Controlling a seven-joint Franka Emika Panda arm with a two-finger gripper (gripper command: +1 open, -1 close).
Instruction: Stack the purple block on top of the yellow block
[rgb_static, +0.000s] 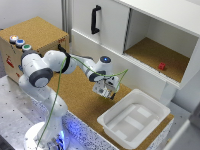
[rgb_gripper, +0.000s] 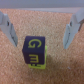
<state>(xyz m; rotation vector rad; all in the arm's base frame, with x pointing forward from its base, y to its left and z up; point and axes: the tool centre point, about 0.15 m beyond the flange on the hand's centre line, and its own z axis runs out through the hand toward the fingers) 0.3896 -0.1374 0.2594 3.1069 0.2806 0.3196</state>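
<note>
So the purple block (rgb_gripper: 36, 46) is sitting right on top of the yellow block (rgb_gripper: 36, 61) in the wrist view, edges lined up pretty neatly, both resting on the cork bench (rgb_gripper: 45, 20). Purple one has a yellow letter G on its face, and the yellow one has some dark lettering I can't really read.

The end effector (rgb_gripper: 38, 27) is released: its two fingers (rgb_gripper: 71, 31) stand wide apart with the stack between them, and neither one touches the purple block. Looks like it's hanging just above the stack, not gripping anything.

From the exterior view, the end effector (rgb_static: 106, 91) hangs over the cork surface near the middle of the frame, and the blocks themselves are hidden behind it there. A white bin (rgb_static: 115, 120) sits at about 4 o'clock from it, near but apart. Up at roughly 2 o'clock, well away, there's a small red block (rgb_static: 162, 66) inside the open cabinet (rgb_static: 165, 30) compartment.
</note>
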